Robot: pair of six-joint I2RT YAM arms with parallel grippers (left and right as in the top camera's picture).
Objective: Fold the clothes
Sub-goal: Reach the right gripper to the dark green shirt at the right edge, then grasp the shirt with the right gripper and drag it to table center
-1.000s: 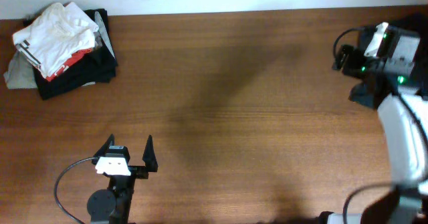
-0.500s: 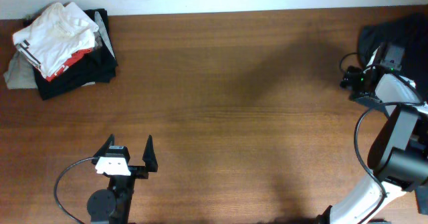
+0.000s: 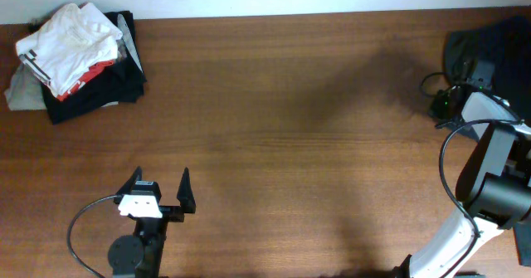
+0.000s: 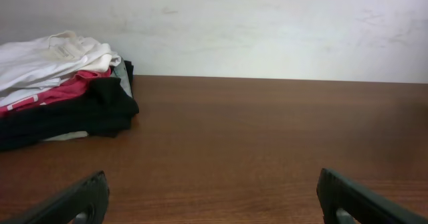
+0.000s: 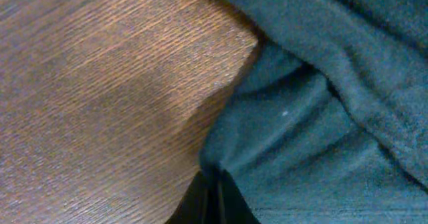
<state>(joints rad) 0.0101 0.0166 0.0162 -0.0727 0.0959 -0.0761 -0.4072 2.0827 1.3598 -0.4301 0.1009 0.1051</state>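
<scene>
My right fingers (image 5: pixel 212 198) sit pressed together at the bottom of the wrist view. The dark fabric of the T-shirt (image 3: pixel 485 44) puckers right at their tips, so I read them as pinched shut on an edge of it, though the contact itself is too close to the lens to be certain. The shirt lies crumpled just ahead of and above those fingers, half off the counter's (image 3: pixel 282 104) far right corner, and none of its lettering shows. I judge that is why I am holding it by the edge: it has to be dragged onto the bare wood beside the fingers and spread flat before any fold can start. My left fingers (image 3: pixel 184 191) stand spread wide apart, gripping nothing, well above the counter and parked well away from the shirt, probably waiting until there is a corner to take. Ahead of them and off to their left, against the wall (image 4: pixel 267 23), sits a stack of folded garments (image 3: pixel 70 58), white on top, a red layer under it, black and a bit of grey beneath. It is kept well apart from the working area, which suits a done pile. There is no bin, basket or tray anywhere, so the clothes rest straight on the wood.
</scene>
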